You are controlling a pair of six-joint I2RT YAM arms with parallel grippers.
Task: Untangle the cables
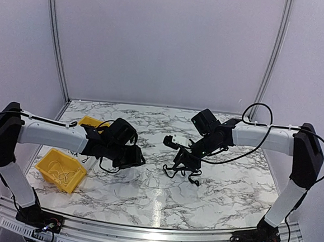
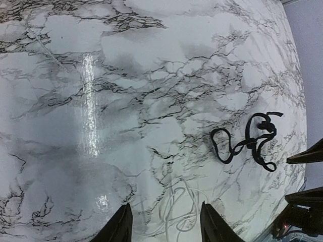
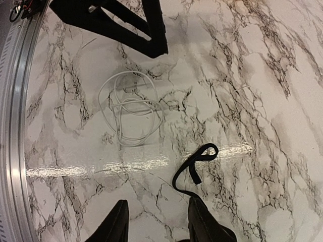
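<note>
the left gripper (image 2: 165, 205) hangs over the marble table (image 1: 145, 192) with its jaws apart and nothing between them. straight below the gap, on the tabletop, lies a thin white cable (image 2: 174, 214) in loose overlapping loops. the black cable (image 2: 262, 123) lies ahead of this gripper and off to one side, well apart from its fingertips, as a small flat tangle of loops on the marble.

the right gripper (image 3: 157, 200) also has its jaws standing wide, and nothing is pinched between them. in its wrist view the black cable lies just ahead of the fingertips, nearer the right-hand finger (image 3: 202, 224): a small closed loop at the far end, a strap running back toward the gripper, and a thin tail that runs in beside that finger. i cannot tell whether the tail touches the finger. farther ahead of this gripper lies the white cable coil, with the left gripper's dark fingers above its far side.

from the top camera the two grippers face each other over the middle of the table, and the black tangle sits right under the right gripper's tip. a yellow bin (image 1: 70, 184) stands behind the left gripper, beside its forearm.
</note>
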